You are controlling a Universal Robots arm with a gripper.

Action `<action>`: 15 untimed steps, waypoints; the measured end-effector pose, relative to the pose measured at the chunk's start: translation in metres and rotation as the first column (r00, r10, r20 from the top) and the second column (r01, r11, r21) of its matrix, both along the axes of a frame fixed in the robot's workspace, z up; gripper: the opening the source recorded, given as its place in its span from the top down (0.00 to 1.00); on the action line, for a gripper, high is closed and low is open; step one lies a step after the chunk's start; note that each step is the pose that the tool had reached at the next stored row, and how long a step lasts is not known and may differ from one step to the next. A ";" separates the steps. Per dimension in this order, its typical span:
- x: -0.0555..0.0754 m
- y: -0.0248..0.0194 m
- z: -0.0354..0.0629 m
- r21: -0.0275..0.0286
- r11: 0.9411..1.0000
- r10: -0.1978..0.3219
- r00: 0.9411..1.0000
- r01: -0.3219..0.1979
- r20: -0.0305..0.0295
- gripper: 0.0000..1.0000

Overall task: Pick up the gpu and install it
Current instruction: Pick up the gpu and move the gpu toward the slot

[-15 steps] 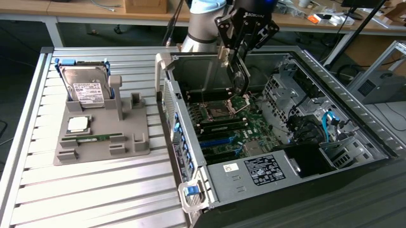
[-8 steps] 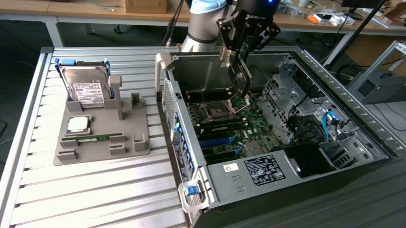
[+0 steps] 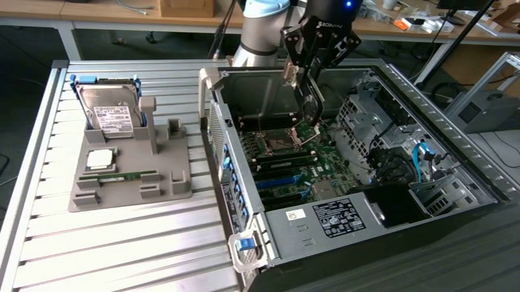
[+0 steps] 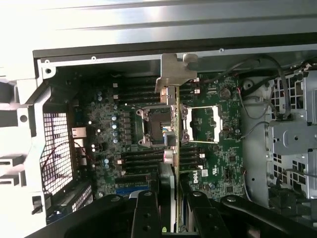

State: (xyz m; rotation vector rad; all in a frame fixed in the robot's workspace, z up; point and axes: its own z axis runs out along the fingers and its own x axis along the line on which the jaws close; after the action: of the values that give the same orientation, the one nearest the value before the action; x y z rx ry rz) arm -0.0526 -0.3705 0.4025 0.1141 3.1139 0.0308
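Gpu (image 3: 311, 112) gripped edge-on, the gripper (image 3: 302, 73) closed narrowly on the thin card and holding it upright in the upper centre of the exterior view, inside the open computer case (image 3: 223, 121). The card's lower end is well above the motherboard (image 3: 325, 164), over the CPU socket (image 3: 272, 145) area; they do not touch. The wrist view shows the silver end bracket (image 4: 174, 74) at the card's far end. At the exterior view's left, well apart from the case, a grey fixture (image 3: 130, 194) carries a hard drive (image 3: 109, 112) and a memory stick (image 3: 122, 177).
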 end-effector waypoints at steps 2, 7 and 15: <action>0.001 0.0000 -0.0009 0.000 1.000 0.000 1.000 0.000 0.000 0.73; 0.004 -0.0001 -0.0034 0.000 1.000 0.000 1.000 0.000 0.000 0.73; 0.010 -0.0003 -0.0074 0.000 1.000 0.000 1.000 0.000 0.000 0.73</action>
State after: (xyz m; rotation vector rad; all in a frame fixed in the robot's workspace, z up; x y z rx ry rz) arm -0.0424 -0.3708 0.3952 0.1141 3.1139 0.0309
